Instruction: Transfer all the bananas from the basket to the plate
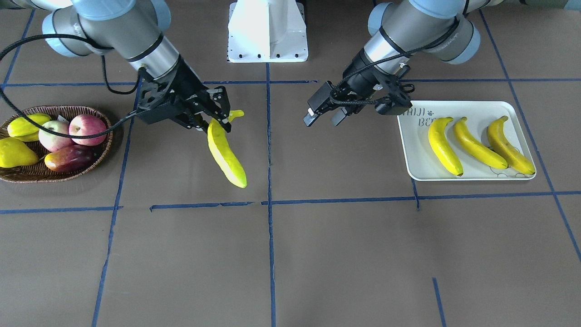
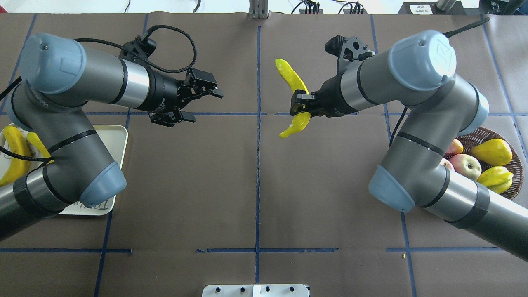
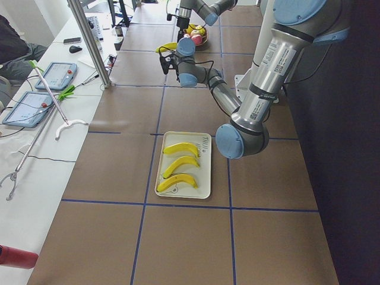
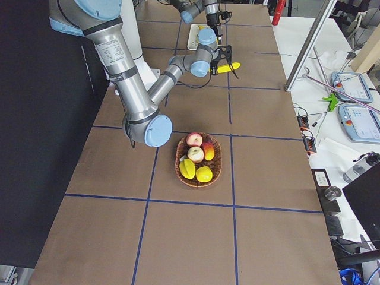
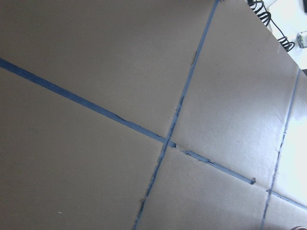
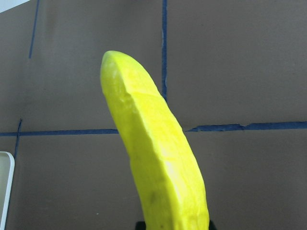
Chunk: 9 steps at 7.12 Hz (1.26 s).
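Note:
My right gripper is shut on a bright yellow banana, holding it near its stem end above the table, close to the centre line. The banana also shows in the overhead view and fills the right wrist view. My left gripper is open and empty, a short way across the centre line from the banana, beside the white plate. Three bananas lie side by side on the plate. The wicker basket holds no banana.
The basket holds two red-pink apples, plump yellow-green fruits and a dark red fruit. The white robot base stands at the table's robot side. Blue tape lines cross the brown table. The left wrist view shows mostly tabletop.

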Tool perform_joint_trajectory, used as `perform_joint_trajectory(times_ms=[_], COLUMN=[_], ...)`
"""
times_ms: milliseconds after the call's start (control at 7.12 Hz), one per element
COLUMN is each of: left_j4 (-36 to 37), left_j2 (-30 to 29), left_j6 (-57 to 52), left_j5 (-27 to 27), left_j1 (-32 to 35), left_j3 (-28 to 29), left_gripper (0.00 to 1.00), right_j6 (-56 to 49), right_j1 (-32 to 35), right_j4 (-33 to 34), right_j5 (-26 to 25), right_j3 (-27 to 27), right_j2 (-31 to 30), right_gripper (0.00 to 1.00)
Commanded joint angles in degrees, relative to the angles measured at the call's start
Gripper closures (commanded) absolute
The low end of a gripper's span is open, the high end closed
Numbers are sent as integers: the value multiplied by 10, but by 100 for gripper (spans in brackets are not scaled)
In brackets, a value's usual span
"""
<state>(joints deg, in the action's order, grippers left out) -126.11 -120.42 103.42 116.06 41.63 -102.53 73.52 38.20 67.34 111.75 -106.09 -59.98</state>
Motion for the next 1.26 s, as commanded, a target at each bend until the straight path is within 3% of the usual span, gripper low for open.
perform_joint_trajectory(times_ms=[0,140,843,983,1124], left_j4=[-1,-1,-4,-2,-4], left_j2=[-66,-78,-112,-114,-113], left_j6=[31,35,36,38,57], left_j5=[0,-1,-14,-14,-13], left_j1=[-5,-10,-39,-40,-40], left_j3=[54,67,95,95,93], left_gripper=[1,1,6,36,96], right_j6=[1,1,1,1,0], right_j1=[-66,-89,-96,-95,-96], right_j4=[2,2,2,2,2], right_j5=[-88,-125,-132,-131,-131], right_j3=[-24,-31,-34,-35,-35], right_j2=[10,9,10,10,9], right_gripper=[99,99,100,99,99])
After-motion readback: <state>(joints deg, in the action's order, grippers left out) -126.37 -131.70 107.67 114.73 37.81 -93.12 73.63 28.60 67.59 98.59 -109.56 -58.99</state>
